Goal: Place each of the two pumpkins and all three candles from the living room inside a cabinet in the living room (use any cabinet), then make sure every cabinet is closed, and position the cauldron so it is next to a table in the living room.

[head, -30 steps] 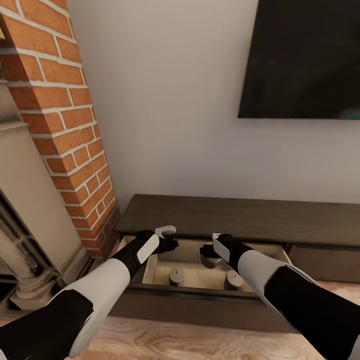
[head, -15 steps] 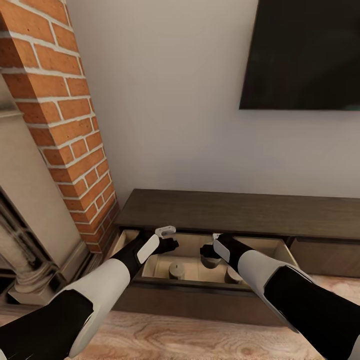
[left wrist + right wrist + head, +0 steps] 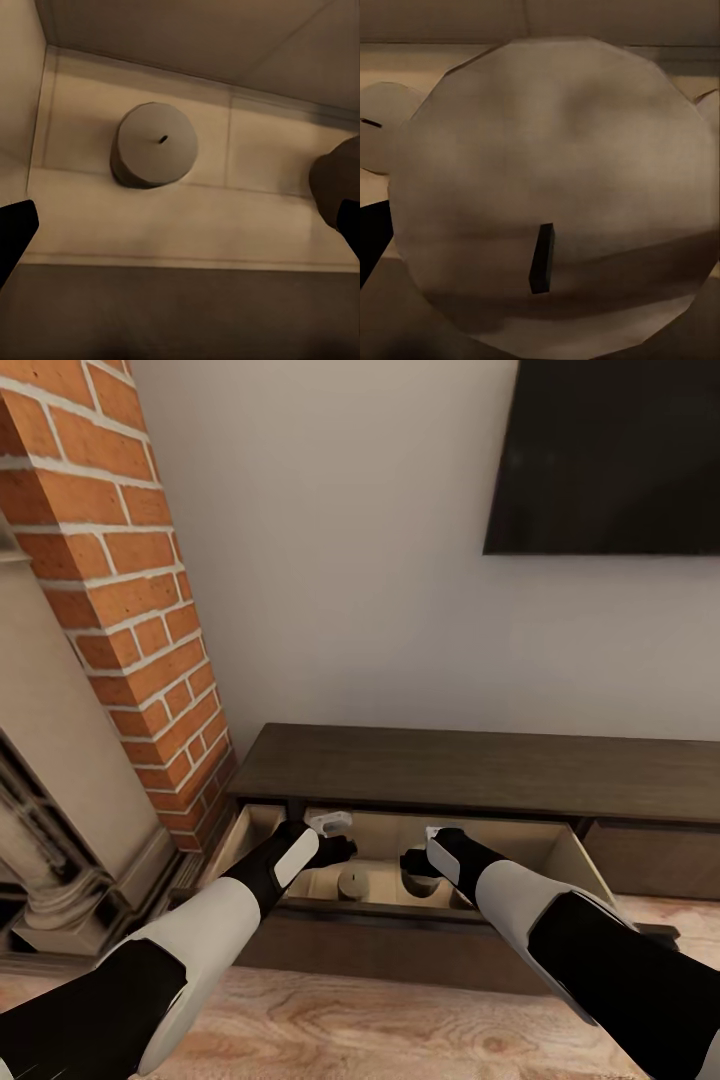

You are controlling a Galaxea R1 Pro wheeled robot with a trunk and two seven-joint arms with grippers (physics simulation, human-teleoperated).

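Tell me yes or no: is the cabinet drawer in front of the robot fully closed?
No. In the head view the cabinet has its drawer pulled out, the pale inside showing with a candle standing in it.

tan candles (image 3: 352, 883) in (open) cabinet (image 3: 480, 780) drawer

left pincer (image 3: 343, 848) fingers apart | right pincer (image 3: 412, 863) clamped, holding

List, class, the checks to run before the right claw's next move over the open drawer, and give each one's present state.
1. Drawer open wide enough: ok.
2. Right claw above the drawer's inside: ok.
3. Held candle gripped by the right claw: ok, as far as it shows.
4. Standing candle apart from the spot below the held candle: cannot tell.
5. Left claw open and empty: ok.
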